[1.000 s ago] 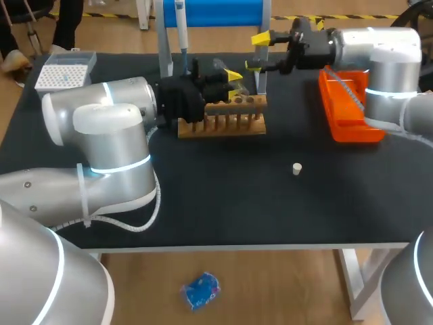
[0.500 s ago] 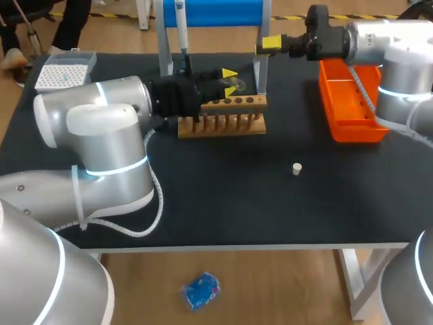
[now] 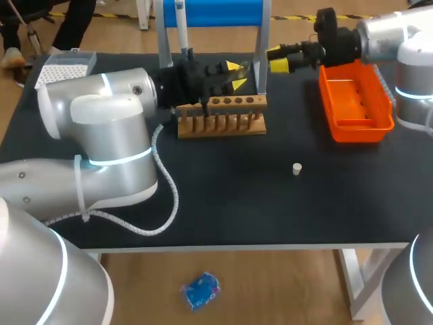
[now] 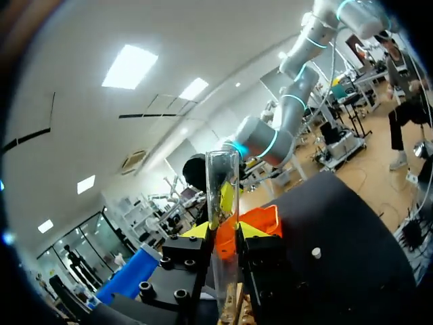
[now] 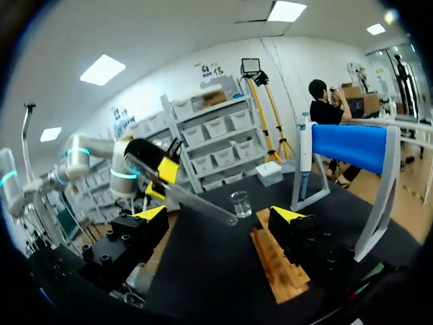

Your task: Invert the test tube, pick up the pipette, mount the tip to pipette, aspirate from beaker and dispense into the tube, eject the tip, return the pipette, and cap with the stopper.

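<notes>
Spanning the view, the black surface (image 3: 237, 210) carries a wooden rack (image 3: 223, 115) near its far middle. The left arm (image 3: 101, 122) comes in low and wide at the rack's left. Its elbow rests well left of the rack and its wrist lies just behind the rack's left end. The right arm (image 3: 385, 34) enters behind and to the right of the rack, its wrist pointing toward the rack.

A blue stand (image 3: 210, 12) rises just behind the rack, with the pipette (image 3: 180, 24) hanging on it above the rack's left end. An orange tray (image 3: 355, 101) lies to the rack's right, apart from it. The tip box (image 3: 64, 68) sits well left of the rack and further back.

The left claw (image 3: 235, 74) hovers just behind the rack, over its middle. It is pinching the glass tube (image 4: 222, 189) from both sides, with the tube's open end pointing away from the wrist. The right claw (image 3: 279, 58) hangs behind the rack's right end, its fingers spread with nothing between them.

The beaker (image 5: 240, 203) stands near the rack's left end. The small white stopper (image 3: 296, 168) lies in front of the rack and to its right, alone.
</notes>
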Controlling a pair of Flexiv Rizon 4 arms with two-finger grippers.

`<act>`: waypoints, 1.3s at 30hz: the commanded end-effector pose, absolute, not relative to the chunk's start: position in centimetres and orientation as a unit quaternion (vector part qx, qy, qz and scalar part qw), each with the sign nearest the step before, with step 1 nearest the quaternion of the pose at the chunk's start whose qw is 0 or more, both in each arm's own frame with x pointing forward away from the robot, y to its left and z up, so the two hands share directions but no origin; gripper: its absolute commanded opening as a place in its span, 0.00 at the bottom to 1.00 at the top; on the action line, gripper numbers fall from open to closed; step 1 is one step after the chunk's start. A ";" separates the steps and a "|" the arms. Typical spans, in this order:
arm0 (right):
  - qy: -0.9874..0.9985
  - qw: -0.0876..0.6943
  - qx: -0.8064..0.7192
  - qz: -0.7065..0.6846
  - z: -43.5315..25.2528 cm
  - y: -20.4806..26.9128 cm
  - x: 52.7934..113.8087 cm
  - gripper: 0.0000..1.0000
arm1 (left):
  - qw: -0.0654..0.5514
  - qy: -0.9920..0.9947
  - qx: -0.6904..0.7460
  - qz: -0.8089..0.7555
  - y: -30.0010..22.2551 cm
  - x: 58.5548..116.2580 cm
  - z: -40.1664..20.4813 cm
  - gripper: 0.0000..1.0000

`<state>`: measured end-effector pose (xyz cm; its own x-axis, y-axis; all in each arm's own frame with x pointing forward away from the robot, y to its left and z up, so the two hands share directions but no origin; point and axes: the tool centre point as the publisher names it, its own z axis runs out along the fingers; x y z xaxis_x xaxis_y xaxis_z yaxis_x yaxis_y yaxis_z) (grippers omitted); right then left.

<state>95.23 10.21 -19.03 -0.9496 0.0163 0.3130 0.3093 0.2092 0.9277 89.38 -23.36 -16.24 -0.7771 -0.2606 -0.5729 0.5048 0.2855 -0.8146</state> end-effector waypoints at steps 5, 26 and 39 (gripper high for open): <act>-0.880 -0.121 0.054 -0.456 -18.4 9.8 94.5 1.00 | 0.229 0.770 0.034 -0.595 -23.8 89.8 -15.6 0.00; -0.898 -0.097 0.135 -0.407 -25.9 8.7 95.7 1.00 | 0.198 0.714 0.006 -0.672 -23.6 95.2 -16.7 0.00; -0.903 -0.085 0.126 -0.401 -29.3 8.4 98.6 1.00 | 0.184 0.722 -0.014 -0.667 -22.7 98.4 -18.9 0.00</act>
<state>97.48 8.24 -28.55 -0.9521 -0.1505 -0.2663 -0.2983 0.6491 0.6997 97.89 -22.66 -18.61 -0.9287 -0.2766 -0.2469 0.2240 0.1121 -0.9681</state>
